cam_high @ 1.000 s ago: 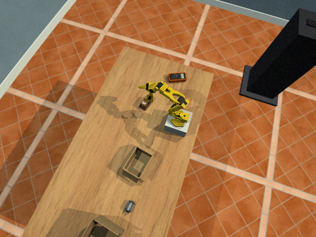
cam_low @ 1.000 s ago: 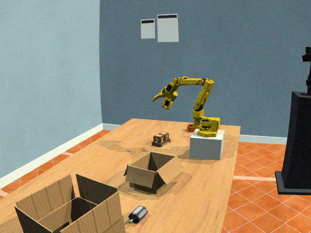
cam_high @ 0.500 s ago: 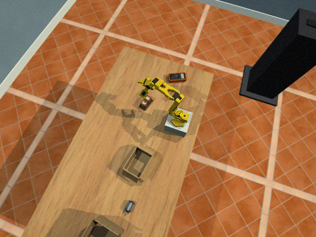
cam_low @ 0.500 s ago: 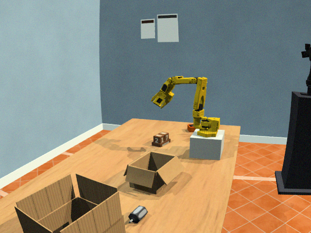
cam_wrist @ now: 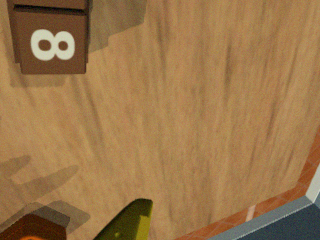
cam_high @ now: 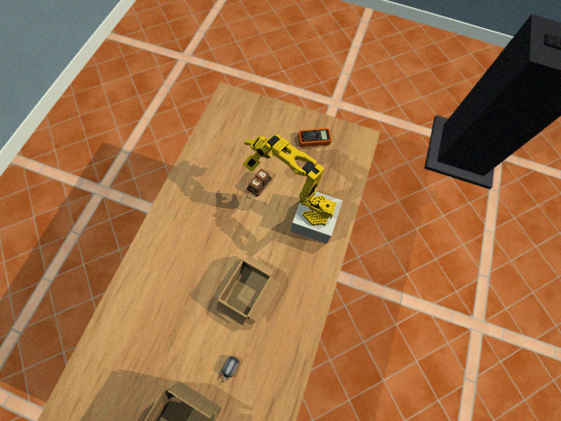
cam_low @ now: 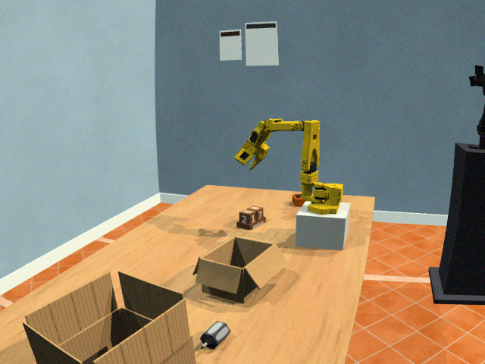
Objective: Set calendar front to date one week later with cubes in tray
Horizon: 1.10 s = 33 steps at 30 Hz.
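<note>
"Why are the two brown cubes side by side like that?"

"To make a date. The cube with 3 on top (cam_high: 256, 183) (cam_low: 244, 218) shows 1 on the front, and the cube with 8 on top (cam_high: 262, 174) (cam_low: 257, 214) (cam_wrist: 52, 45) shows 7. Both sit in the dark brown tray (cam_high: 257, 193) (cam_low: 245, 226), month side towards the robot."

"So 17 must become 24?"

"Yes. The first cube's 2 is on its outer end, so I'd expect a quarter turn to bring it frontwards. I can't see a 4 on the other."

"And the yellow hand (cam_high: 248, 153) (cam_low: 245, 163) (cam_wrist: 142, 212)?"

"Released, jaws parted around nothing, above the counter (cam_high: 181, 253) (cam_low: 313, 297) (cam_wrist: 200, 125) and beyond the 8 cube's end. Perhaps it's lining up; snug neighbours leave little finger room between them."

"Anything in the way?"

"The orange-and-black multimeter (cam_high: 314, 137) (cam_low: 298, 200) (cam_wrist: 32, 232) lies off to one side, and the open cardboard box (cam_high: 258, 304) (cam_low: 219, 274) is well apart. Neither blocks the cubes; bumping the tray seems the likelier trouble."
</note>
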Tool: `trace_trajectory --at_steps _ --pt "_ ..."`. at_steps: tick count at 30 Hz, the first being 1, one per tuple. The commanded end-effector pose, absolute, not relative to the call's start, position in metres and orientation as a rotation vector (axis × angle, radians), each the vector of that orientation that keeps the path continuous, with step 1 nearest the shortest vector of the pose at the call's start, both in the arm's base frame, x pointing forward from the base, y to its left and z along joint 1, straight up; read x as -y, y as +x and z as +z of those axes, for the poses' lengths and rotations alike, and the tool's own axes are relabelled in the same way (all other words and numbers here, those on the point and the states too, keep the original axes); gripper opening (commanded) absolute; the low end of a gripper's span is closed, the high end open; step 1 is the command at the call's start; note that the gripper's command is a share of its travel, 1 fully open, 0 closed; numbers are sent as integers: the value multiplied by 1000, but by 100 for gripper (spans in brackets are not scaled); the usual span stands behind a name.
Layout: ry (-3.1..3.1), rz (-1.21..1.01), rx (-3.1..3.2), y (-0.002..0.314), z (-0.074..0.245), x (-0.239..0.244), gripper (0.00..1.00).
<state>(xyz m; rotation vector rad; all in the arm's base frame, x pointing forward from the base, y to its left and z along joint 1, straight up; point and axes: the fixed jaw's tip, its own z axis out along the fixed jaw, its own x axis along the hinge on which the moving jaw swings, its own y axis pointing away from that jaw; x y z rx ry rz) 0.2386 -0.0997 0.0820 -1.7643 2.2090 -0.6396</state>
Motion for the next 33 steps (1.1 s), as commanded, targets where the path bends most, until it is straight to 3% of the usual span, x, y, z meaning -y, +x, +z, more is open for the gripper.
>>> trace_trajectory --at_steps 1,10,27,33 --pt "-1743 -624 -2234 238 81 102 35" --pt "-1756 -590 -2251 237 75 101 35" --pt "-1908 -103 -2447 206 -8 88 35" --pt "-1933 2 -2478 196 -23 84 35"
